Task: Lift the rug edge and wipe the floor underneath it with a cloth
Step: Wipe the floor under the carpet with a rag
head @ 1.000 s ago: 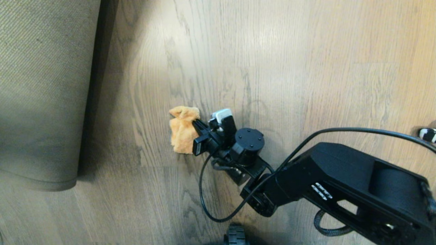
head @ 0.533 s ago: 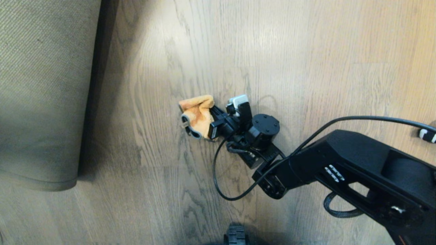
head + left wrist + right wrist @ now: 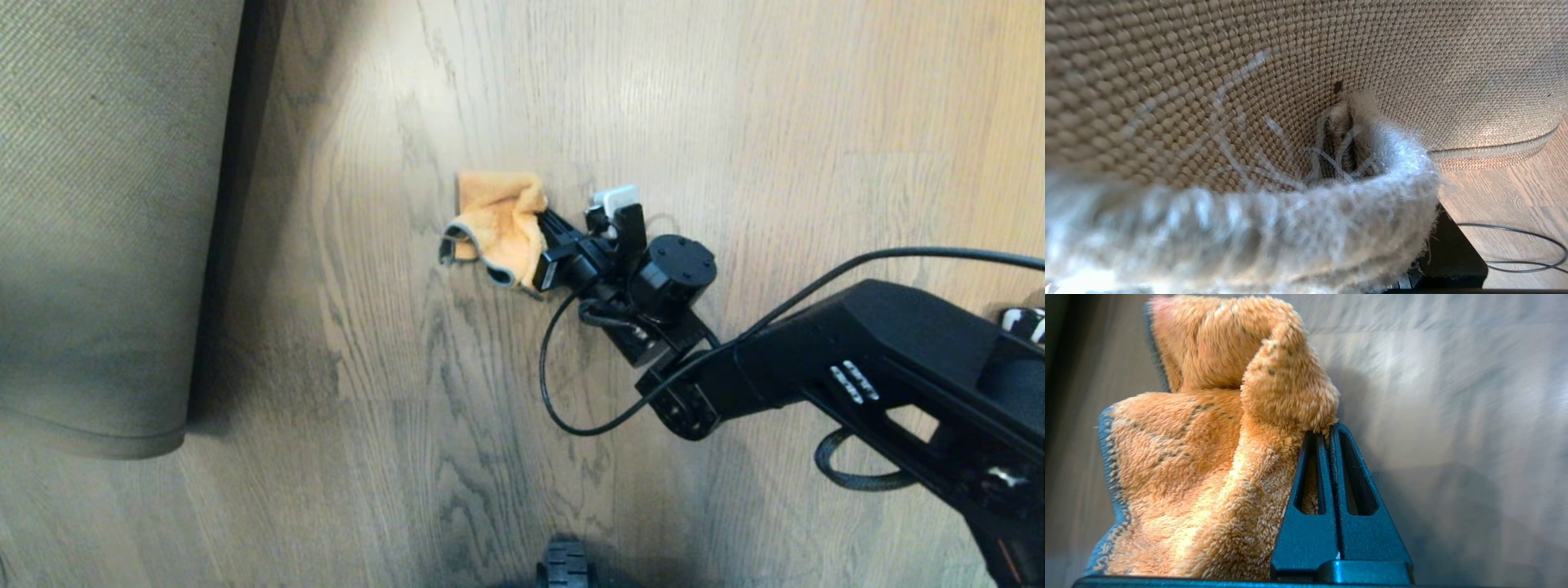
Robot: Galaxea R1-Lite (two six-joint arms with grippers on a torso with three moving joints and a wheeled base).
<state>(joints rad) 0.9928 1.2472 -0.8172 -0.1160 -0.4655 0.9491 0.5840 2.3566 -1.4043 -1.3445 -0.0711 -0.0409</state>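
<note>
Left gripper: we cannot find its fingers in any view, so we cannot tell whether they are spread or pressed together; the left wrist camera sits right against the rug.
Rug (image 3: pixel 106 220): we log it at the far left of the head view, its edge raised off the boards so the ribbed tan backing faces us, with a rounded corner low down. In the left wrist view we see the same woven backing (image 3: pixel 1274 73) filling most of the picture, with a pale fuzzy pile edge curling across the near side.
Shadow band: we note a dark strip running along the rug's lifted edge, between rug and bare boards.
Floor (image 3: pixel 735 122): we record brown wood-grain planks with grey streaks, exposed across the middle and right of the head view.
Cloth (image 3: pixel 500 229): we place it on the floor near the middle, well apart from the rug, orange and bunched, grey trim showing at its lower rim. In the right wrist view the cloth (image 3: pixel 1208 457) folds over the fingertips.
Right gripper (image 3: pixel 549 245): we find its fingers pressed together, pinching a fold of the cloth; its arm reaches in from the lower right.
Cable: we list a black loop hanging beneath the right wrist.
Wheel: we glimpse a small dark wheel at the bottom edge.
</note>
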